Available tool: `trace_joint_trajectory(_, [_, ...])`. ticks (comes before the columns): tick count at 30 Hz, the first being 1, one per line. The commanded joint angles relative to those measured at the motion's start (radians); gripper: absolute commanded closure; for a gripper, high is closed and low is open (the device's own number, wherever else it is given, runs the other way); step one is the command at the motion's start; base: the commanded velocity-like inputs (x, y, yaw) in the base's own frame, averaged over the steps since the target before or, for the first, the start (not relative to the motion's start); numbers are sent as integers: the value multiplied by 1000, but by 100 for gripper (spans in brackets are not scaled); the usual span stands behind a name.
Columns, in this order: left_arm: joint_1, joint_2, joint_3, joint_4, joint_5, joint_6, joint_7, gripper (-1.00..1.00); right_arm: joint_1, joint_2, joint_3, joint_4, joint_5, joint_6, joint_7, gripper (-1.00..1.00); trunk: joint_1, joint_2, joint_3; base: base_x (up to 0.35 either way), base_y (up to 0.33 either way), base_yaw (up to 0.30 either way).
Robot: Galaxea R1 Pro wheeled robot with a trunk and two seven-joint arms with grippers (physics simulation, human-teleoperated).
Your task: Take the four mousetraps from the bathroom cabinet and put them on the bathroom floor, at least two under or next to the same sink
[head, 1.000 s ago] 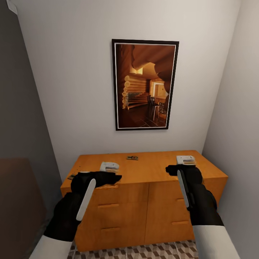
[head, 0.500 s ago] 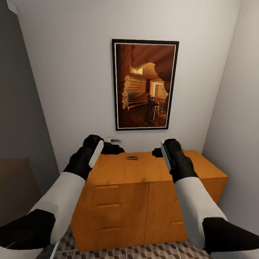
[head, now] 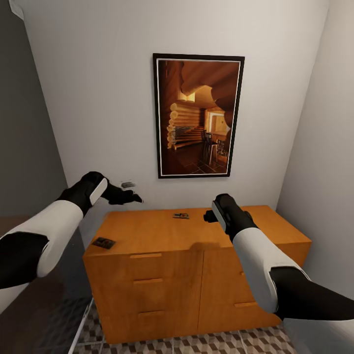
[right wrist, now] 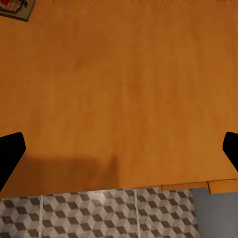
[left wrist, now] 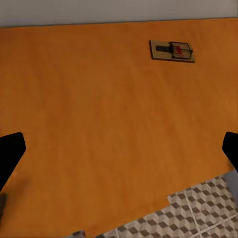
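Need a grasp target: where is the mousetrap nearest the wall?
Head view: that mousetrap lies on the cabinet top, at its back edge, centred under the picture.

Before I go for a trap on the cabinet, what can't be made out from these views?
- Other two mousetraps: not found; the cabinet top shows one mousetrap near the wall, another at the left corner.
- Drawer contents: head view, fronts closed.
- Right gripper: head view, forearm hides the fingers.
- Mousetrap near the wall: right wrist view, cut by the frame edge.

Two mousetraps lie on the cabinet [head: 196, 231]: one [head: 181, 216] centre-back, another [head: 103, 243] seemingly front-left
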Motion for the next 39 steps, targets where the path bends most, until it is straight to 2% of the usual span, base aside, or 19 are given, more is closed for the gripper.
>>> trace_joint_trajectory(1, [-2,10,-19,1,7,-3,-9,-100,-1,1,-5,1,7,1,0,-100,0,-1,-1,0,0,0])
trace_joint_trajectory(2, [-3,16,-30,3,6,-8,-16,-100,-2,1,-5,3,7,0,0,-100,0,-1,-1,0,0,0])
trace_joint_trajectory(3, [-6,28,-69,13,-3,-25,-31,-100,-3,1,-5,7,7,-5,-2,-100,0,-1,-1,54,0,0])
trace_joint_trajectory(8, [-7,26,-106,25,-17,-64,-36,-100,-3,1,-7,9,7,-8,-2,-100,0,-1,-1,178,0,0])
trace_joint_trajectory(17, [-7,-3,-119,48,-21,-105,-38,-100,-4,1,-6,10,6,-7,-1,-100,0,-1,-1,286,0,0])
trace_joint_trajectory(24, [-7,-12,-120,54,-23,-110,-38,-100,-4,1,-5,8,8,-5,0,-100,0,-1,-1,264,0,0])
trace_joint_trajectory(39, [-7,-26,-121,55,-20,-112,-37,-100,-4,1,-5,6,10,7,2,-100,0,-1,-1,41,0,0])
